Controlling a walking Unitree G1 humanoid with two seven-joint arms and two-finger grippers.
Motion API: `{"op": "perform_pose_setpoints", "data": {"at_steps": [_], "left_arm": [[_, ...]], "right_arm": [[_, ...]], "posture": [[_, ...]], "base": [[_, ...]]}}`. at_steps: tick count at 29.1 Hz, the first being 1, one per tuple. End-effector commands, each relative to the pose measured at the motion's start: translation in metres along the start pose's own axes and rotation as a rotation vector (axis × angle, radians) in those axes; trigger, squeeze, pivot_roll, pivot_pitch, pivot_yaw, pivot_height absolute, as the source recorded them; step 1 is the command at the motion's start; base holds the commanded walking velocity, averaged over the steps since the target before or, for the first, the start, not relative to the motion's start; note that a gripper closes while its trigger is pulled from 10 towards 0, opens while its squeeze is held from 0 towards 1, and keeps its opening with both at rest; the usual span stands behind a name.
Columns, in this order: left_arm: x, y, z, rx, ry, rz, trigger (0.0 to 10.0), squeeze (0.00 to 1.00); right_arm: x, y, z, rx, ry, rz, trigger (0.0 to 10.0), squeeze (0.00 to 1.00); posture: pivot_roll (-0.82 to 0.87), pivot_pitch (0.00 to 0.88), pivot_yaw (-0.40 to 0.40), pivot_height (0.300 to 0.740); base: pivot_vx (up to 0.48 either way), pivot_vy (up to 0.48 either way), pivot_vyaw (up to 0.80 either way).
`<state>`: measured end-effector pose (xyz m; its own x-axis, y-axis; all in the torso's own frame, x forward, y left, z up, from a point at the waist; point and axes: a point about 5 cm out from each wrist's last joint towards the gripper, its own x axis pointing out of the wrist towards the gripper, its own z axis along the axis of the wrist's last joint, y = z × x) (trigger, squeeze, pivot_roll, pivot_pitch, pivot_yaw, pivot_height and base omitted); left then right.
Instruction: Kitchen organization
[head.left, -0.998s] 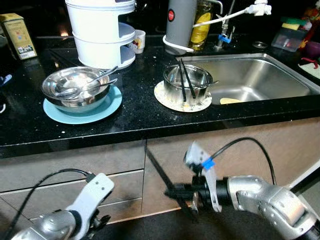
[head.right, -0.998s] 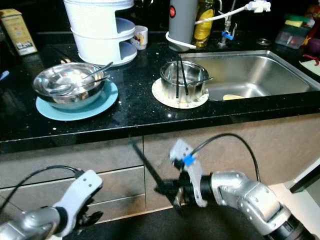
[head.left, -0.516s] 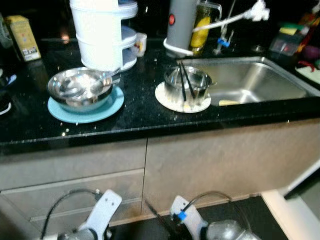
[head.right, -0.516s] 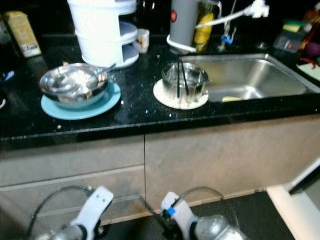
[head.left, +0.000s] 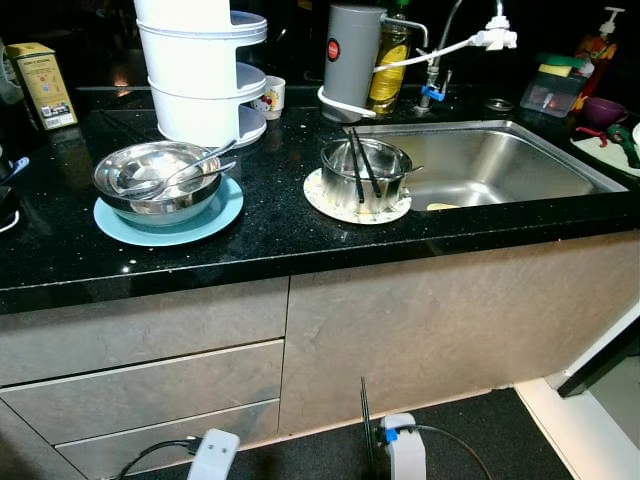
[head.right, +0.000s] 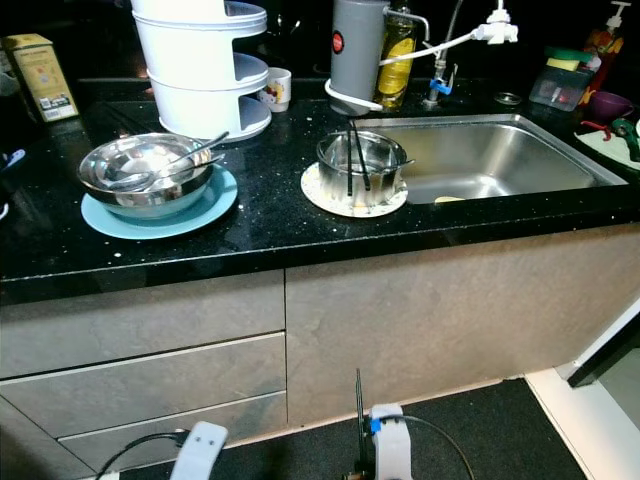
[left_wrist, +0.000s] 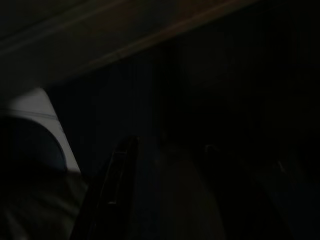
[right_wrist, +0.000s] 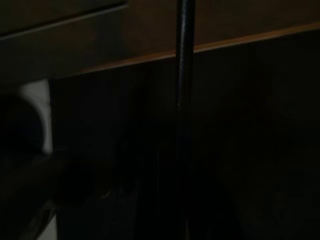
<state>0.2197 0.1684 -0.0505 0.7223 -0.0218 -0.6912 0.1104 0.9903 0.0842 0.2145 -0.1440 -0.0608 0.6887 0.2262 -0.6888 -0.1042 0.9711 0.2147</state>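
On black counter (head.left: 270, 215), steel pot (head.left: 365, 170) with chopsticks (head.left: 358, 168), bowl (head.left: 157, 181) with spoon (head.left: 190, 165).

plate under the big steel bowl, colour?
Light blue plate, clearest in the right eye view.

I see a black counter (head.left: 270, 225) holding a steel bowl (head.left: 157, 180) with spoons on a blue plate (head.left: 205, 215), a steel pot (head.left: 365, 170) with black chopsticks (head.left: 357, 165) on a trivet, beside the sink (head.left: 500, 160). Both wrists low at frame bottom.
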Motion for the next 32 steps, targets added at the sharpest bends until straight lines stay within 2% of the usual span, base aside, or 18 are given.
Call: {"op": "perform_pose_setpoints", "data": {"at_steps": [1,3,4,9,16,21,25,29,32], "left_arm": [[0.001,-0.003,0.002,0.013,-0.045,-0.018,10.0,0.0],[0.001,-0.007,0.007,0.035,-0.087,-0.048,10.0,0.0],[0.002,-0.01,0.007,0.056,-0.072,-0.047,10.0,0.0],[0.003,-0.014,0.006,0.029,-0.084,-0.097,10.0,0.0],[0.004,-0.013,-0.001,0.03,-0.062,-0.083,10.0,0.0],[0.004,-0.011,-0.006,0.03,-0.035,-0.058,10.0,0.0],[0.004,-0.009,-0.01,0.017,-0.005,-0.032,10.0,0.0],[0.004,-0.008,-0.007,0.081,-0.047,-0.038,10.0,0.0],[0.004,-0.007,-0.006,0.097,-0.049,-0.022,10.0,0.0]], "right_arm": [[-0.002,-0.005,-0.007,0.023,-0.003,-0.042,10.0,0.0],[-0.002,-0.006,-0.007,0.053,-0.024,-0.052,10.0,0.0],[-0.002,-0.003,-0.007,0.056,-0.035,-0.035,10.0,0.0],[0.0,0.001,-0.008,0.037,-0.041,-0.027,10.0,0.0],[0.0,0.001,-0.009,0.04,-0.04,-0.033,10.0,0.0],[-0.001,0.001,-0.012,-0.012,-0.022,-0.013,10.0,0.0],[-0.002,0.001,-0.017,-0.048,-0.003,0.001,10.0,0.0],[-0.002,0.001,-0.016,-0.024,-0.022,-0.013,10.0,0.0],[-0.002,0.0,-0.015,-0.018,-0.03,-0.019,10.0,0.0]], "posture": [[-0.01,0.128,-0.046,0.74],[0.0,0.129,-0.045,0.74],[0.0,0.129,-0.043,0.74],[0.0,0.126,-0.037,0.74],[0.0,0.114,-0.044,0.74],[0.0,0.105,-0.053,0.74],[0.0,0.106,-0.054,0.74],[-0.02,0.103,-0.028,0.74],[-0.02,0.103,-0.021,0.74]], "base": [[0.0,0.0,0.0],[0.0,0.0,0.0],[0.0,0.0,0.0],[0.0,0.0,0.0],[0.0,0.0,0.0],[0.0,0.0,0.0],[0.0,0.0,0.73],[0.0,0.0,0.8],[0.0,0.0,0.8]]}}
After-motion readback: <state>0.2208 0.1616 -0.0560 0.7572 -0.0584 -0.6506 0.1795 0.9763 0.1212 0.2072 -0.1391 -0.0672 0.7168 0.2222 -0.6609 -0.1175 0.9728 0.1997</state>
